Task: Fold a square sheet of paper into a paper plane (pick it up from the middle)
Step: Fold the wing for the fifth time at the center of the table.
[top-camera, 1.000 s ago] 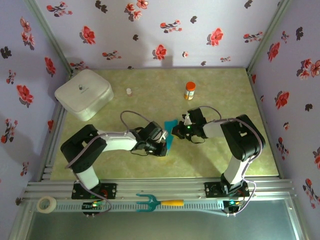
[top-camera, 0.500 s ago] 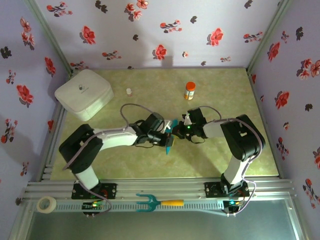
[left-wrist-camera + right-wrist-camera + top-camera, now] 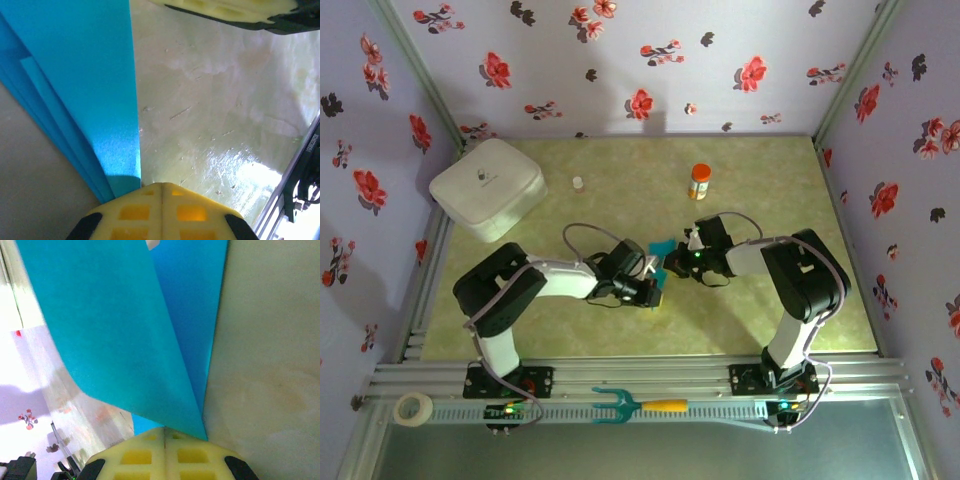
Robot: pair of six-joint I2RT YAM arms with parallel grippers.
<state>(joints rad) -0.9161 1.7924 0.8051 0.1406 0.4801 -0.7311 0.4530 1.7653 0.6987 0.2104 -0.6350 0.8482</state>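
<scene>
Top external view shows our left jaws and right jaws both shut at the part-folded teal-blue paper [image 3: 663,246] at the middle of the surface [image 3: 720,320], so we fear opposed pulls could tear it or a slip undo its creases.

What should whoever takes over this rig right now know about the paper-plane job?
Left tool: shut, tip at the edge of the teal-blue paper; whether it grips is unclear.
Right tool: shut, tip against the same paper.
Paper: mid-table between both tools, partly raised, several layers showing.
Done: first folds.
Left: the creases that make a pointed plane.
</scene>
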